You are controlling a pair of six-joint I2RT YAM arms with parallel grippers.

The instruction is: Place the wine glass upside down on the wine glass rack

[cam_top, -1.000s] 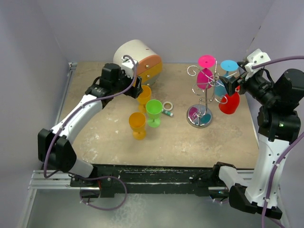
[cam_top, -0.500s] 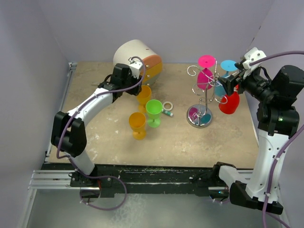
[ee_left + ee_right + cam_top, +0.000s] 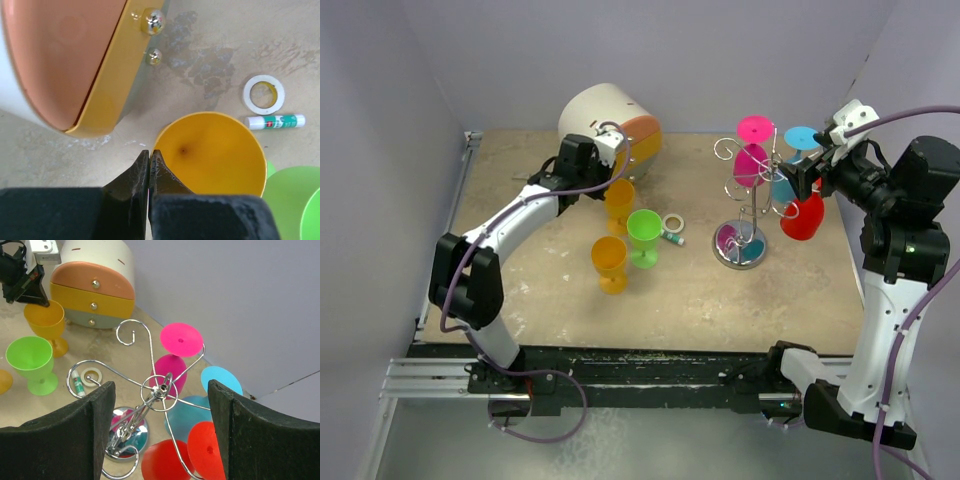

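A yellow-orange wine glass (image 3: 620, 201) (image 3: 215, 155) stands upright near the white drawer box. My left gripper (image 3: 608, 178) (image 3: 149, 156) is shut on its near rim, one finger inside the bowl and one outside. The chrome wine glass rack (image 3: 746, 205) (image 3: 159, 387) stands at the right. A pink glass (image 3: 752, 162), a blue glass (image 3: 784, 188) and a red glass (image 3: 802, 218) (image 3: 170, 467) hang upside down on it. My right gripper (image 3: 807, 180) (image 3: 160, 385) hovers open above the rack's hub, holding nothing.
A green glass (image 3: 644, 235) (image 3: 295, 200) and an orange glass (image 3: 610, 262) stand upright mid-table. A tape ring (image 3: 263, 94) and a glue stick (image 3: 275, 121) lie beside them. The white drawer box (image 3: 610, 122) (image 3: 65, 60) sits at the back.
My left gripper reached forward to the yellow-orange glass and closed on its rim. The right wrist shifted slightly and stayed open.
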